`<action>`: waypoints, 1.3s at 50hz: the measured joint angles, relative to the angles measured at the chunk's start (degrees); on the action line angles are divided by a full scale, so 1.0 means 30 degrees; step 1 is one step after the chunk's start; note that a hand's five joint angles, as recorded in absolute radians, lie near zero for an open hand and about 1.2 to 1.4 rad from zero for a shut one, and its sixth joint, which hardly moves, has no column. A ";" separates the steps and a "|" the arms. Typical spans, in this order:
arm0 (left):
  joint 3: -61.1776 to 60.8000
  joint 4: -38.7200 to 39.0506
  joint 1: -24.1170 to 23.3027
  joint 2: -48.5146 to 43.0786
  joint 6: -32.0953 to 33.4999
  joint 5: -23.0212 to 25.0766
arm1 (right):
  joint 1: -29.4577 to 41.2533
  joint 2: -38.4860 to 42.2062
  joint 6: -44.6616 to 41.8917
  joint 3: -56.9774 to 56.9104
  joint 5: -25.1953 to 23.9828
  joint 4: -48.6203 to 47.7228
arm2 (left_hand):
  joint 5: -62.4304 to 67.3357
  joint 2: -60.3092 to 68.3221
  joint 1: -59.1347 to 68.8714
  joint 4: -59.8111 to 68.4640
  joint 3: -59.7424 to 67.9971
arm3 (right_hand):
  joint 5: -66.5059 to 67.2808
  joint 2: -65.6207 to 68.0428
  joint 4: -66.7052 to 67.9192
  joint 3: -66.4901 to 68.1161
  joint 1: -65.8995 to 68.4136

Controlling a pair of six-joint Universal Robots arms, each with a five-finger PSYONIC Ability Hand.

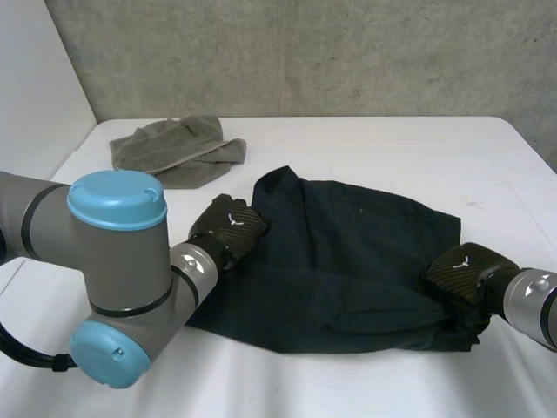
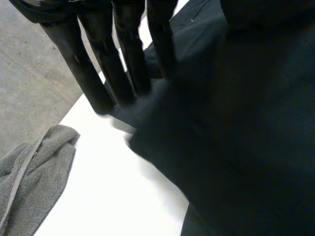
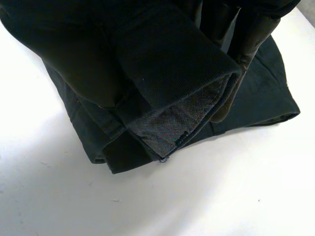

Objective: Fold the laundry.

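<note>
A dark garment point(image 1: 348, 252) lies spread across the middle of the white table point(image 1: 392, 144). My left hand point(image 1: 228, 228) rests at its left edge, near the far corner. In the left wrist view its fingers point(image 2: 125, 54) are straight, their tips at the edge of the dark cloth point(image 2: 236, 123), and they hold the cloth. My right hand point(image 1: 470, 272) is at the garment's right edge, near the front corner. In the right wrist view its fingers point(image 3: 248, 37) are closed on a folded cuff of the garment point(image 3: 147, 64), whose grey inner side shows.
A crumpled grey towel point(image 1: 174, 150) lies at the table's back left, beyond my left hand, and appears beside the fingers in the left wrist view point(image 2: 34, 172). A concrete wall stands behind the table. My left arm's big joint fills the front left.
</note>
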 measured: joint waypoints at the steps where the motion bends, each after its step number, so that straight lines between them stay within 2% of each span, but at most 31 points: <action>1: 0.0109 -0.0128 -0.0036 -0.0038 -0.0001 0.0037 | -0.0027 -0.0045 -0.0031 0.0150 -0.0001 0.0005 | -0.4031 -0.4463 -0.4688 -0.4070 -0.3984 | 0.0000 0.0000 0.0002 0.0000 0.0000; 3: 0.0187 -0.0178 -0.0026 -0.0049 0.0001 0.0065 | -0.0045 -0.0085 -0.0063 0.0279 -0.0001 -0.0003 | -0.4031 -0.4463 -0.4688 -0.4070 -0.3984 | 0.0000 0.0000 0.0002 0.0000 0.0000; 4: 0.0292 -0.0195 0.0040 -0.0078 0.0009 0.0084 | -0.0054 -0.0110 -0.0086 0.0389 -0.0006 -0.0006 | -1.1249 -1.1640 -1.0404 -1.1626 -1.1330 | 0.0000 0.0000 0.0002 0.0000 0.0000; 6: 0.0558 -0.0203 0.0372 -0.0176 0.0036 0.0116 | -0.0057 -0.0236 -0.0239 0.0900 -0.0032 -0.0045 | -1.1826 -1.2537 -1.0439 -1.2621 -1.2293 | 0.0000 0.0000 0.0002 0.0000 0.0000; 11: 0.1006 -0.0155 0.1723 -0.0287 0.0044 0.0294 | -0.0064 -0.1064 -0.1536 0.2446 -0.0354 -0.0363 | -1.1826 -1.2558 -1.0440 -1.2622 -1.2293 | 0.0000 0.0000 -0.0002 0.0000 0.0000; 16: 0.1238 -0.0100 0.3151 -0.0228 0.0017 0.1377 | -0.0128 -0.2881 -0.4271 0.4587 -0.1170 -0.1502 | -1.1826 -1.2558 -1.0440 -1.2621 -1.2293 | 0.0000 0.0000 0.0000 0.0000 0.0000; 22: 0.1366 -0.0049 0.3677 -0.0423 0.0042 0.3170 | -0.0444 -0.4501 -0.5995 0.6047 -0.1907 -0.2892 | -1.1826 -1.2558 -1.0439 -1.2621 -1.2293 | 0.0000 0.0000 0.0000 0.0000 0.0000; 30: 0.2090 -0.0013 0.3484 -0.1815 0.0118 0.5352 | -0.0927 -0.5019 -0.6170 0.6468 -0.2108 -0.3474 | -1.1820 -1.2514 -1.0372 -1.2569 -1.2282 | 0.0000 0.0000 0.0000 0.0000 0.0000; 36: 0.3217 -0.0071 0.3407 -0.3489 0.0193 0.7121 | -0.1000 -0.4937 -0.6044 0.6407 -0.2009 -0.3493 | -1.0192 -1.0547 -0.8132 -1.0520 -1.0460 | 0.0000 0.0000 0.0002 0.0000 0.0000; 44: 0.4331 -0.0083 0.3495 -0.4854 0.0206 0.7703 | -0.0988 -0.4903 -0.5951 0.6515 -0.1974 -0.3452 | -0.8306 -0.8707 -0.6464 -0.8757 -0.8548 | 0.0000 0.0000 0.0002 0.0000 0.0000; 50: 0.5049 -0.0060 0.3477 -0.5505 0.0215 0.7636 | -0.0968 -0.4912 -0.5907 0.6639 -0.1976 -0.3440 | -0.6961 -0.7355 -0.4996 -0.7358 -0.7205 | 0.0000 0.0000 0.0002 0.0000 0.0000; 53: 0.5540 -0.0049 0.3442 -0.5891 0.0230 0.7525 | -0.0973 -0.4938 -0.5900 0.6732 -0.1970 -0.3437 | -0.4753 -0.4949 -0.2490 -0.5081 -0.4833 | 0.0000 0.0000 0.0002 0.0000 0.0000; 58: 0.6034 -0.0045 0.3422 -0.6269 0.0237 0.7287 | -0.1001 -0.4977 -0.5898 0.6861 -0.1967 -0.3432 | 0.1578 0.1375 0.4079 0.1321 0.1453 | 0.0000 0.0000 0.0002 0.0000 0.0000; 60: 0.6187 -0.0045 0.3420 -0.6392 0.0246 0.7008 | -0.1018 -0.4985 -0.5898 0.6898 -0.1969 -0.3432 | 0.3212 0.3005 0.5469 0.2957 0.3081 | 0.0002 0.0000 0.0002 0.0000 0.0000; 64: 0.6401 -0.0046 0.3415 -0.6646 0.0280 0.5920 | -0.1150 -0.5005 -0.5896 0.6985 -0.1976 -0.3437 | 0.3212 0.3005 0.5469 0.2957 0.3081 | 0.0000 0.0000 0.0002 0.0000 0.0000; 65: 0.6425 -0.0045 0.3410 -0.6686 0.0291 0.5569 | -0.1248 -0.5013 -0.5891 0.7015 -0.1979 -0.3445 | 0.6059 0.6009 0.7630 0.6012 0.6012 | 0.0000 0.0000 0.0003 0.0000 0.0000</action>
